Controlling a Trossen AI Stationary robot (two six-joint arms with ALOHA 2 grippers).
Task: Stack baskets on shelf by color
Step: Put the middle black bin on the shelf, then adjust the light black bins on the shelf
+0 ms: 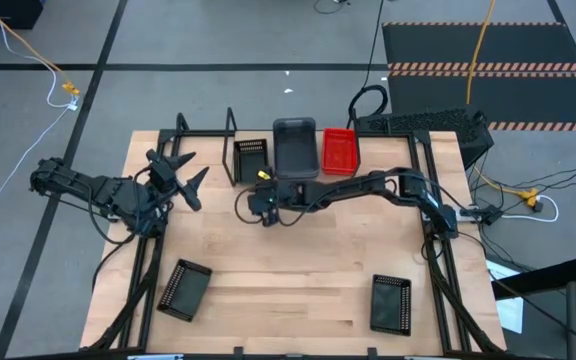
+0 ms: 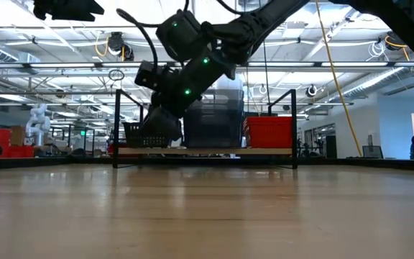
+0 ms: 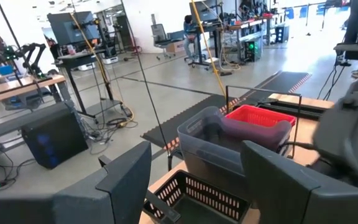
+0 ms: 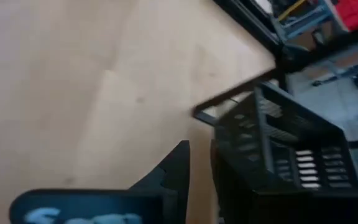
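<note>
right gripper (image 1: pixel 264 207) sat mid-table, just in front of the shelf (image 1: pixel 313 178). its fingers looked nearly together in the right wrist view, nothing visibly between them, so narrow and empty as far as i could judge. left gripper (image 1: pixel 181 176) hovered at the table's 9 o'clock side, fingers spread wide, holding nothing.

on the shelf: black basket (image 1: pixel 251 158) at the left end, grey basket stack (image 1: pixel 294 147) in the middle, red basket (image 1: pixel 339 150) at the right end. two more black baskets lay loose on the tabletop (image 1: pixel 298 270): one at 7 o'clock (image 1: pixel 184 289), one at 5 o'clock (image 1: pixel 390 302), both with long axes running roughly 12 to 6, the 7 o'clock one slightly tilted.

key relation: the shelved black basket lay at about 11 to 12 o'clock from the right gripper, very near, and filled only the right part of the right wrist view just past the fingers (image 4: pixel 173 171). whether they touched it, could not tell. the loose black ones were well apart from both grippers; the 7 o'clock one was nearer the left arm, the 5 o'clock one nearer the right arm's base. my guess: next pick is a loose black basket, bound for the black pile.
</note>
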